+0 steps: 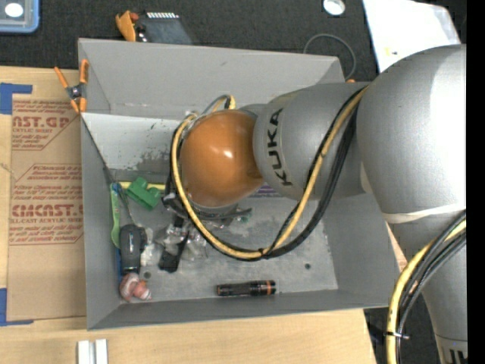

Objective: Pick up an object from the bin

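The arm is reaching from the right into the grey metal bin (333, 275), its orange cover (216, 158) hanging over the left-centre of the floor.

The gripper (179, 230) is sitting beneath that cover, just above a crumpled clear plastic piece (188, 244) and a small black piece (168, 261); I cannot tell whether it is open or closed. A green block (142, 192) is lying by the left wall, a dark grey rounded thing (131, 247) is resting below it, a pink ball (135, 287) is sitting in the front-left corner, and a black cylinder (245, 288) is lying along the front edge.
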